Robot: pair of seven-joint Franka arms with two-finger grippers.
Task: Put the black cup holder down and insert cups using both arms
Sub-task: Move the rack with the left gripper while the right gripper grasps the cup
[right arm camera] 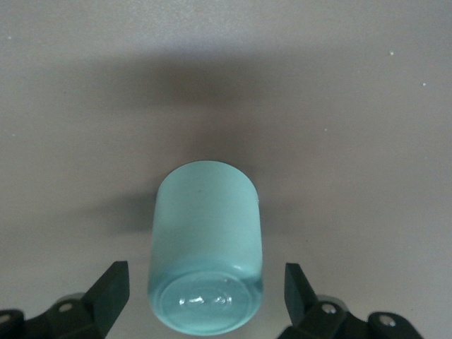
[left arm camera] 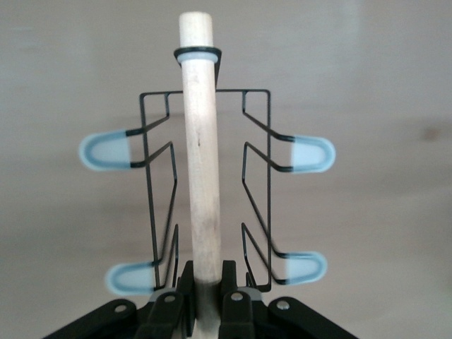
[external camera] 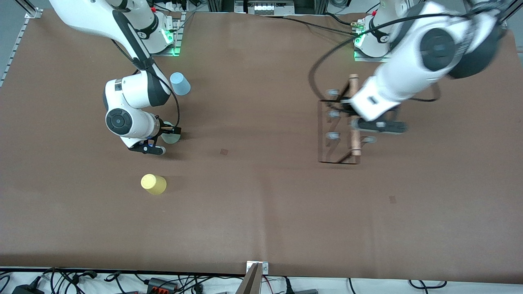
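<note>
The black cup holder [external camera: 337,130] is at the left arm's end of the table. My left gripper [external camera: 356,123] is shut on its wooden dowel handle [left arm camera: 201,169], with the jaws pressed against both sides of the dowel near its middle [left arm camera: 207,274]. Light blue-tipped pegs [left arm camera: 311,154] stick out on both sides. The rack is held up off the table. My right gripper [external camera: 165,140] is open around the mint green cup [right arm camera: 206,247], with a finger [right arm camera: 113,284] on each side and gaps to the cup. The cup's closed base faces the right wrist camera.
The light blue cup [external camera: 180,83] stands farther from the front camera than the mint cup [external camera: 172,138], close to the right arm's elbow. The yellow cup [external camera: 153,183] sits nearer to the front camera. The brown table cover [external camera: 261,204] spans the table.
</note>
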